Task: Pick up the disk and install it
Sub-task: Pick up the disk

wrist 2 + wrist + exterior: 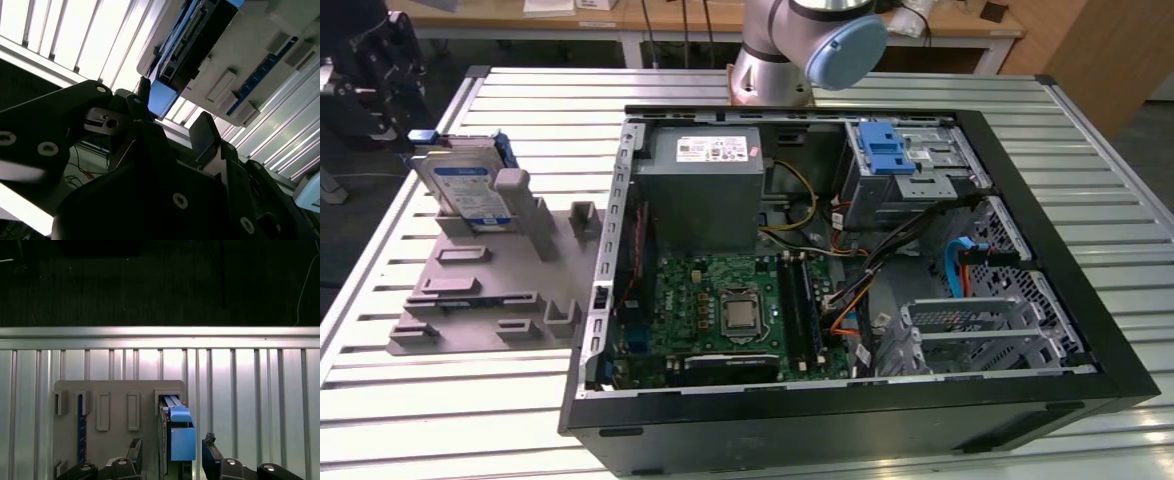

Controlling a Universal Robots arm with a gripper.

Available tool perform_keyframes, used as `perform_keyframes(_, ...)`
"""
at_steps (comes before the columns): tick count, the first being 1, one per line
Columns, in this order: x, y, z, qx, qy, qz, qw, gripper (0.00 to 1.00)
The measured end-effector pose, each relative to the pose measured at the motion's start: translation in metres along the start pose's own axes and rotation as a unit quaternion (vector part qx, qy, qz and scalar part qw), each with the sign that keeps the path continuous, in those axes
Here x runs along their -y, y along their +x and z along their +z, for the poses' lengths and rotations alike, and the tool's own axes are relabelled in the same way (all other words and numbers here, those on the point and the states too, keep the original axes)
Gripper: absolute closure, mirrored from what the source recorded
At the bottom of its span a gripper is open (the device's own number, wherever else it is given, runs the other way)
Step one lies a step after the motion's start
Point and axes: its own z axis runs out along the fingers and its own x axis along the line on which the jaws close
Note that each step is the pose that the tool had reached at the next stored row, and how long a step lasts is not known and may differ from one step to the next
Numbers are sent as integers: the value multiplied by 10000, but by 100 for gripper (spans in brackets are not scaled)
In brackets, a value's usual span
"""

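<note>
The disk (467, 188), a silver drive with a blue-and-white label in a blue carrier, stands on edge in a slot of the grey fixture (480, 300) on the exterior view's left. My gripper (403, 118) hangs at the disk's far end. In the first wrist view the gripper (171, 444) is open, and the carrier's blue end tab (181, 436) lies between the two black fingertips with a gap on each side. In the second wrist view the gripper (173, 103) sits close to the same blue tab (162, 97).
The open computer case (1067, 300) lies to the exterior view's right of the fixture, holding a grey power supply (707, 180), a blue-latched drive cage (901, 150), a green motherboard (734, 310) and cables. The slatted metal table (480, 420) ends just past the fixture.
</note>
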Motion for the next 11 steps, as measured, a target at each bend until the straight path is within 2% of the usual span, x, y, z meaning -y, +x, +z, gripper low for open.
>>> perform_keyframes(7, 0, 0, 1, -1, 2, 0, 10000, 42)
perform_keyframes(11, 0, 0, 3, 0, 20, -1, 10000, 42)
